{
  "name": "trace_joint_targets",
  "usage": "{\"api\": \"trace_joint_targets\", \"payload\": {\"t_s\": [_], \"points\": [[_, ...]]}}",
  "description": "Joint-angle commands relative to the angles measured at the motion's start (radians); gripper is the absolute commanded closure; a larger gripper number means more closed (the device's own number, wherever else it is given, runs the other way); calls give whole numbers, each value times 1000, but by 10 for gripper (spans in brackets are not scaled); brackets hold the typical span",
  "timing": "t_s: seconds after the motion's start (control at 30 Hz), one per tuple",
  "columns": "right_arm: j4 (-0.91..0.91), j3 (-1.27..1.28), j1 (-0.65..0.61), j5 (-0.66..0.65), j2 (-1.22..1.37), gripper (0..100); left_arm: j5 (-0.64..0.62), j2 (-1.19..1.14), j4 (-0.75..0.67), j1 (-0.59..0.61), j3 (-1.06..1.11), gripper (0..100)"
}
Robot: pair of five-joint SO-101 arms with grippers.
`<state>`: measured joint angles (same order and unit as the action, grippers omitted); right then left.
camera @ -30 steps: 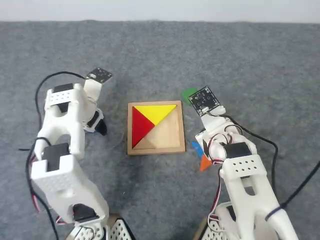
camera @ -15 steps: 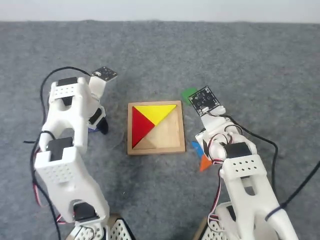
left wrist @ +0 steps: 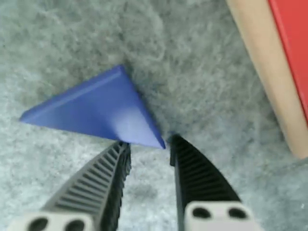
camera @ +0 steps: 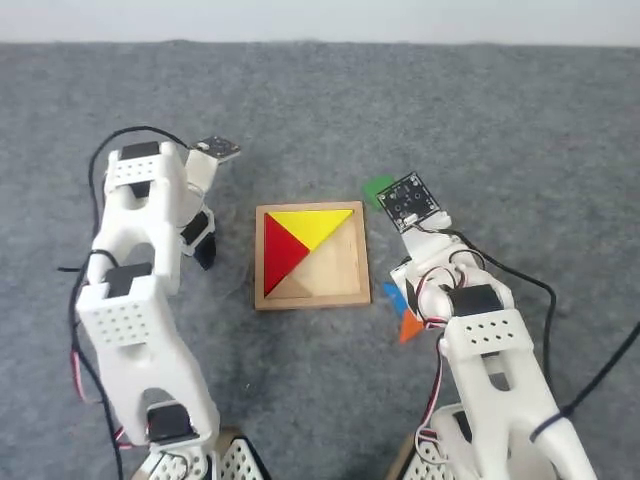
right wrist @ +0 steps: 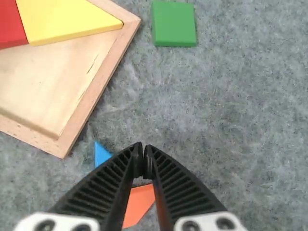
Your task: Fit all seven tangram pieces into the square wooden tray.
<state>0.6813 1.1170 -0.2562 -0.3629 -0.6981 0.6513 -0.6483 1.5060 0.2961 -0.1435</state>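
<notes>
Red triangle (camera: 280, 252) and yellow triangle (camera: 318, 224) lie in the wooden tray (camera: 325, 272); five pieces remain. On the bench (camera: 500, 120) we count four: blue triangle (left wrist: 96, 111), green square (right wrist: 173, 23), light-blue piece (right wrist: 100, 155), orange piece (right wrist: 138, 202). Left gripper (left wrist: 147, 143) fingers are spread astride the blue triangle's corner. Right gripper (right wrist: 143, 156) fingers, pressed together and empty, partly cover the last two, obscuring their shapes.

Shells: your left arm (camera: 130, 310) and right arm (camera: 490, 340), white plastic, dotted hole grids.
Cables (camera: 545, 300): black loops; red wires (camera: 420, 295) at right wrist.
Grippers: left gripper (left wrist: 147, 144), right gripper (right wrist: 143, 150), black ribbed fingers (left wrist: 197, 173), white screw-holed mounts.
</notes>
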Motion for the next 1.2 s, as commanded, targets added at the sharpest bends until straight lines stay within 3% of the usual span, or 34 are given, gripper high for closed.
{"api": "trace_joint_targets", "payload": {"t_s": [0.0, 0.13, 0.53, 0.73, 0.9, 1.17], "points": [[5, -11, -1, -12, -41, 982, -12, -26, 5, 34, -35, 914], [4, -11, -1, -12, -41, 982, -18, 11, 9, 49, -33, 912], [1, -11, -1, -12, -39, 982, -224, 351, 48, 25, -35, 851], [1, -11, -1, -12, -39, 982, -399, 247, -23, -57, -35, 851], [2, -11, 1, -12, -41, 982, -408, 112, -141, -49, -47, 851], [2, -11, 1, -12, -45, 982, -400, -6, -138, 20, -97, 786]]}}
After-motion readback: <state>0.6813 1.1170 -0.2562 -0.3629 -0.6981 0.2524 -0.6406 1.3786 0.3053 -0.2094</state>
